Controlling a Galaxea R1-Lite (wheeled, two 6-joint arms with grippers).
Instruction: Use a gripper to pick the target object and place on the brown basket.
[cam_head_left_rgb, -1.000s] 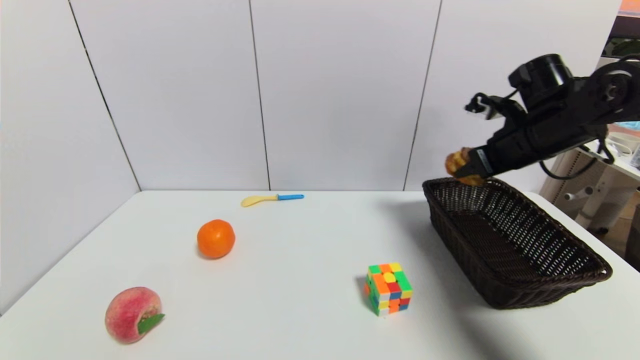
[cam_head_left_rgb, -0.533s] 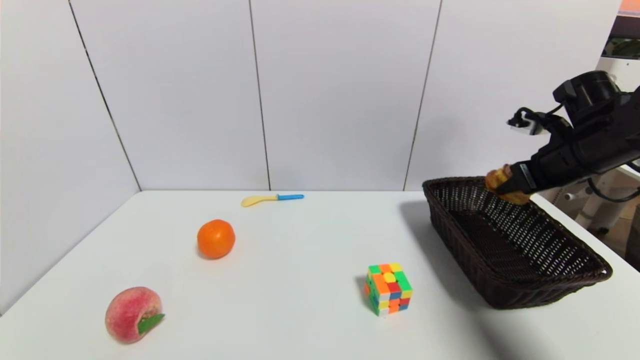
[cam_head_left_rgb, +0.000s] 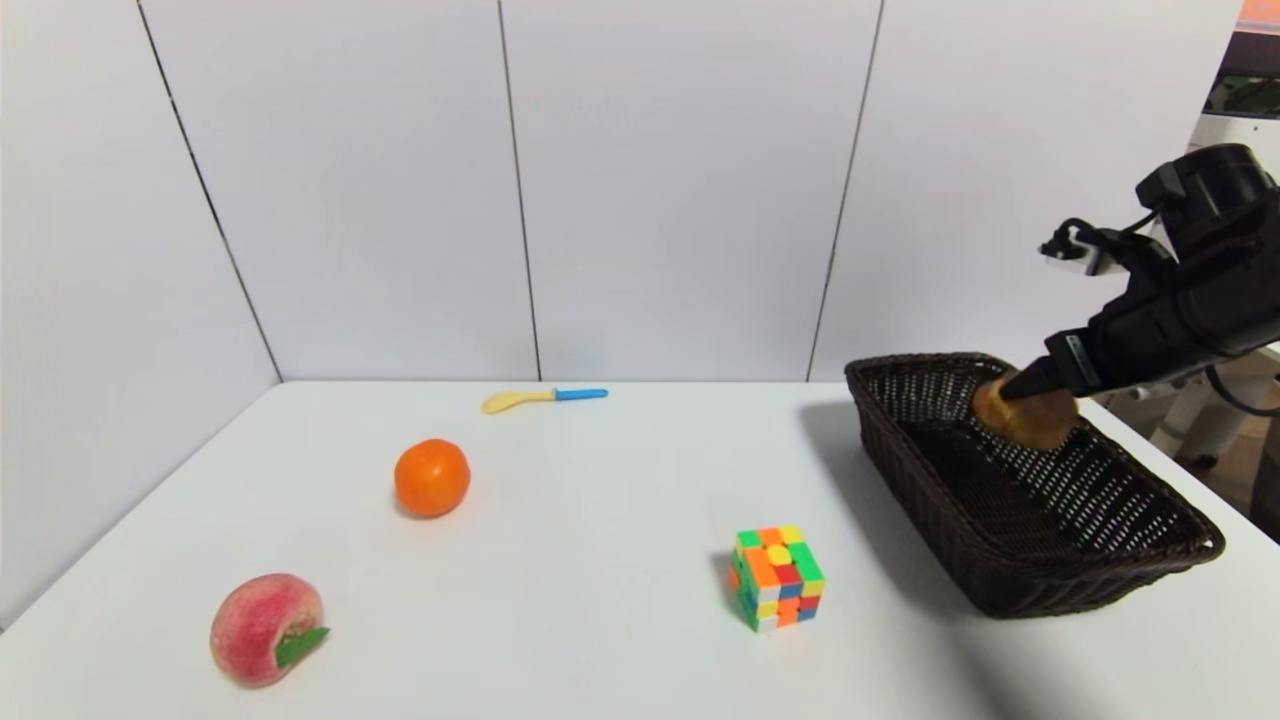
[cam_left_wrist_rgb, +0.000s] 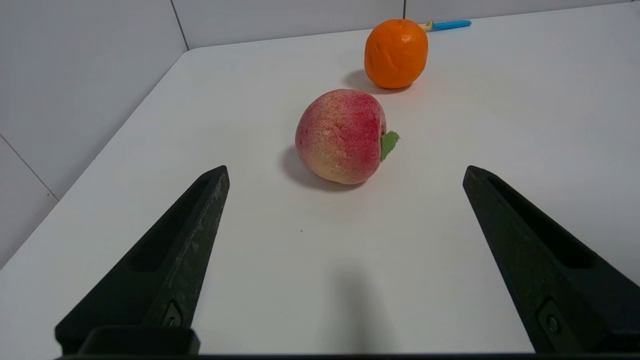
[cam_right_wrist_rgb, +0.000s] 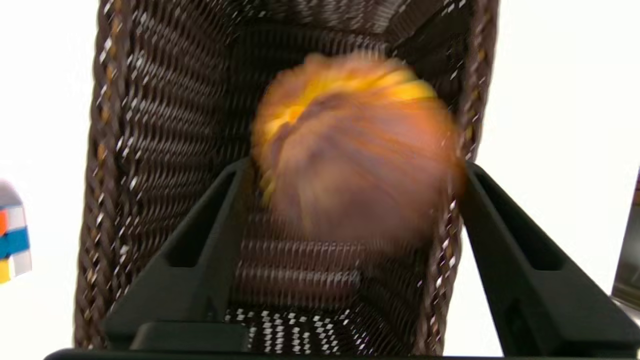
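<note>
Right gripper (cam_head_left_rgb: 1010, 392) released; puff (cam_head_left_rgb: 1025, 418) dropping at basket (cam_head_left_rgb: 1100, 580) far wall, may bounce over rim

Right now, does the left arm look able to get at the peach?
Probably yes: the left gripper is open with the peach just ahead between its fingers' lines, only bare table between; the orange sits farther back.

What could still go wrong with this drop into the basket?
The right pincer stands open with the cream puff blurred between its fingers, apparently just released. It is near the brown basket's far right wall, not its middle, so it may bounce off the flared side and roll out. The pincer sits low over the rim; pulling back could snag the weave.
</note>
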